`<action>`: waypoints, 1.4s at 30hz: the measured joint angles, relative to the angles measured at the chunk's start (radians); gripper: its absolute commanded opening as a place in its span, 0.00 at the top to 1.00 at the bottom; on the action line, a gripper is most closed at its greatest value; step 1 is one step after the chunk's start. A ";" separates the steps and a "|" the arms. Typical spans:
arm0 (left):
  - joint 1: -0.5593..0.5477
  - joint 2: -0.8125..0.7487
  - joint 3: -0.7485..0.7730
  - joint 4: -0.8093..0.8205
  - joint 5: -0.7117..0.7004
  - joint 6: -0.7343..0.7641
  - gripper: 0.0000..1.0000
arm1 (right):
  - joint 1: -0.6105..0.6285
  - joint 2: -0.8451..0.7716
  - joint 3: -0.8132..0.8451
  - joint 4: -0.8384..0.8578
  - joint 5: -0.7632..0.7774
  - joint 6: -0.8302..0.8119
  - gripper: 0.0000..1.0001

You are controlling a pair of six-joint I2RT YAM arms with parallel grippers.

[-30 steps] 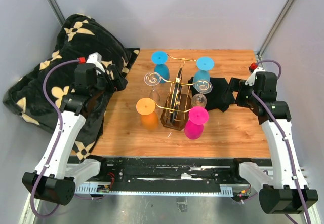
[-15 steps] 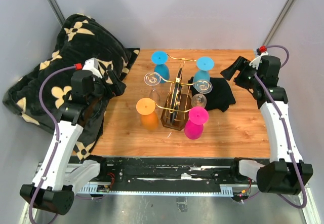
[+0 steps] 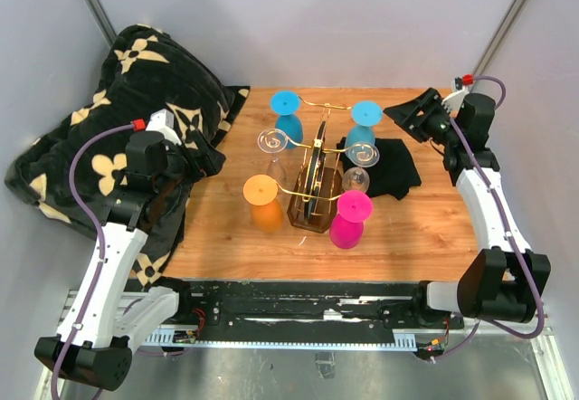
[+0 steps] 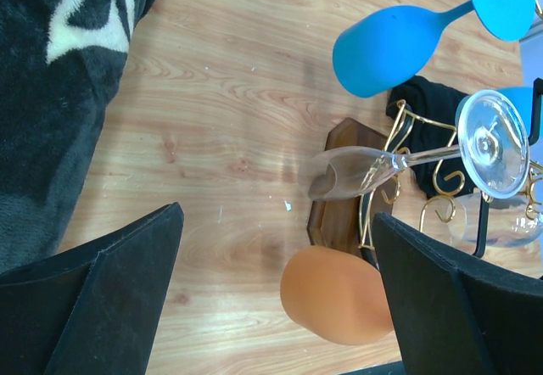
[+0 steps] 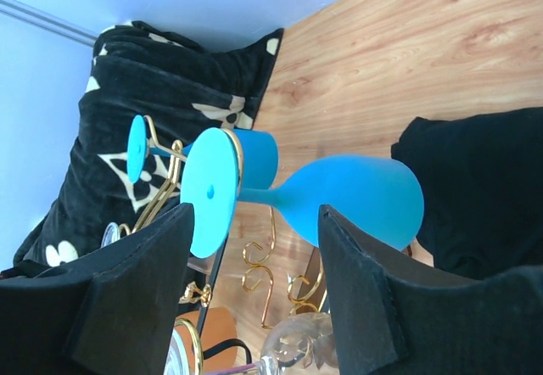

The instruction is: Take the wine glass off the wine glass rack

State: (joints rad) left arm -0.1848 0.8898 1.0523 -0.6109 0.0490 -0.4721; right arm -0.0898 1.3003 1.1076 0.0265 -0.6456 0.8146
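Note:
The gold wire wine glass rack (image 3: 312, 169) stands mid-table on its dark wooden base (image 4: 339, 214). Several wine glasses hang upside down from it: two blue (image 3: 364, 121) (image 3: 287, 112), two clear (image 3: 271, 141) (image 3: 355, 179), one orange (image 3: 262, 196) and one pink (image 3: 350, 217). My left gripper (image 3: 213, 151) is open left of the rack, facing the clear glass (image 4: 382, 163) and the orange glass (image 4: 335, 294). My right gripper (image 3: 409, 117) hovers at the back right, open with a narrower gap. It faces the blue glass (image 5: 356, 197), with nothing between its fingers.
A black blanket with a cream flower print (image 3: 109, 128) lies heaped over the table's left edge, under my left arm. A black cloth (image 3: 393, 169) lies on the wood right of the rack. Grey walls close in the back and sides.
My right arm has risen a little, swung to the back right corner and turned toward the rack, its jaws narrowing. My left arm shifted slightly toward the front.

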 measured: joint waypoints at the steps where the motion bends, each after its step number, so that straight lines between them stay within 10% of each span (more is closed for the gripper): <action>1: 0.000 0.000 0.000 0.000 0.002 -0.001 0.00 | 0.000 0.002 0.000 0.012 -0.005 0.005 0.38; 24: 0.000 -0.005 -0.018 -0.020 -0.004 -0.004 0.00 | -0.146 0.239 0.000 -0.248 0.066 -0.179 0.01; 42: 0.000 -0.005 -0.032 -0.020 -0.005 -0.027 0.00 | -0.124 0.621 0.026 -0.058 -0.234 -0.031 0.01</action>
State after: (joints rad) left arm -0.1848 0.8848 1.0206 -0.6308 0.0441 -0.4988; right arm -0.2134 1.9209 1.1332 -0.0311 -0.8795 0.7834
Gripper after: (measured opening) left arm 0.994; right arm 0.984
